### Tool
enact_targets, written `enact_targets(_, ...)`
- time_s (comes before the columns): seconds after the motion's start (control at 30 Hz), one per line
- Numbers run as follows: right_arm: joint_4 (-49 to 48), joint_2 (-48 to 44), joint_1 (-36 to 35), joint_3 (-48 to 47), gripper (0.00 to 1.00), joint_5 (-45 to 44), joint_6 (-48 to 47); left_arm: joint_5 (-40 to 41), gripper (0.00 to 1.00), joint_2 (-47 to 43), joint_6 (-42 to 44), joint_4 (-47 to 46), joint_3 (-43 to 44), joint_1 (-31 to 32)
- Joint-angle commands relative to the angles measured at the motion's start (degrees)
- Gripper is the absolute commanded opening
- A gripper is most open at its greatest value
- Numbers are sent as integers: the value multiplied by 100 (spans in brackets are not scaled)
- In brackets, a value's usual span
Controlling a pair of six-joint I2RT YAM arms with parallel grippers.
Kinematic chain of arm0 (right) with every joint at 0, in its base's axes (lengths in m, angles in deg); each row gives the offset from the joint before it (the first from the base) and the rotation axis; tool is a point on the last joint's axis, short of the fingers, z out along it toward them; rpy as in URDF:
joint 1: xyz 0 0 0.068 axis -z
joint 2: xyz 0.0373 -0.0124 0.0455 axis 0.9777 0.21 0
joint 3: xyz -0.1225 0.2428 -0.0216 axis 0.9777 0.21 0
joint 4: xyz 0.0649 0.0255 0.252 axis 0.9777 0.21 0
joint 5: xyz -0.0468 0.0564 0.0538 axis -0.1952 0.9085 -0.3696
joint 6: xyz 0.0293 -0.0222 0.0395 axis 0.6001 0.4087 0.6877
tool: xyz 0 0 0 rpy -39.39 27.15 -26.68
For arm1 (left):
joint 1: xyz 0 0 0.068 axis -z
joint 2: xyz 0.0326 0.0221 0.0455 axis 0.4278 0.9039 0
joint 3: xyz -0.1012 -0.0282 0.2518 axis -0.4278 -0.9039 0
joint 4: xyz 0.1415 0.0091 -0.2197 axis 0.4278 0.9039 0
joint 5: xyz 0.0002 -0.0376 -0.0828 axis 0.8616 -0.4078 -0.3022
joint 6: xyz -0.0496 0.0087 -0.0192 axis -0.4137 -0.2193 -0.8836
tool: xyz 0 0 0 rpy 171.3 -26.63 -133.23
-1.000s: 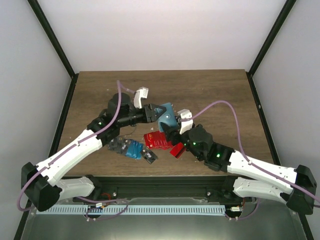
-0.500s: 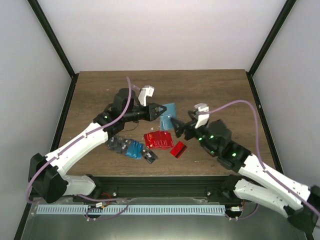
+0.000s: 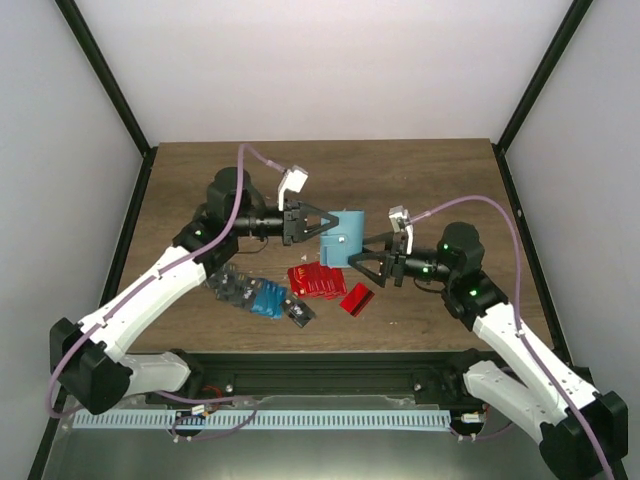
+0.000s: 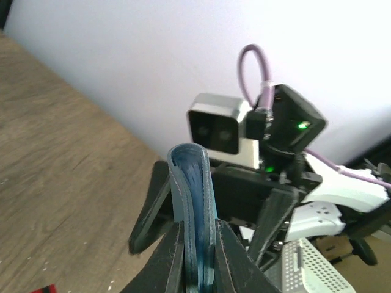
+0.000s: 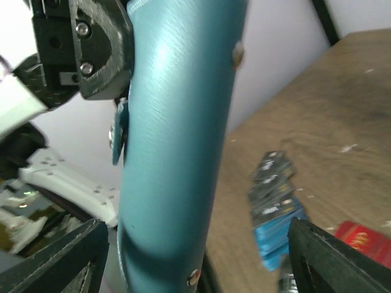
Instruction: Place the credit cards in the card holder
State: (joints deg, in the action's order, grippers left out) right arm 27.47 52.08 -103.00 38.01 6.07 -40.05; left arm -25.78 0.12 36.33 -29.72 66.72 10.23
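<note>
The left gripper (image 3: 318,222) has its fingers pressed onto one edge of the teal card holder (image 3: 343,237), holding it on edge above mid-table (image 3: 430,170). The right gripper (image 3: 362,262) stands at the holder's 4 o'clock, fingers spread wide to either side of it and gripping nothing. With so narrow a pinch, a push from the right gripper could twist the holder loose or squeeze its mouth flat. No card shows inside it, and the red cards (image 3: 318,281), blue cards (image 3: 268,298) and dark cards (image 3: 232,288) lie at its 6 to 7 o'clock.

Left gripper (image 3: 320,224) has clamped the card holder (image 3: 347,238) — right gripper (image 3: 355,262) has backed off, jaws wide.
</note>
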Motion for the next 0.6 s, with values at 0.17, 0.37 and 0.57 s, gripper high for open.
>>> enact_targets(0.17,-1775,213,58,281,62,1671,918,-705,4,-207,-559,-1178,-205,-4)
enact_targets(0.37,-2860,333,60,547,54,1791,1524,-785,4,-78,-611,-1256,-212,-4)
enact_targets(0.57,-3710,493,58,661,52,1736,2066,-858,4,-33,-617,-1273,-241,-4)
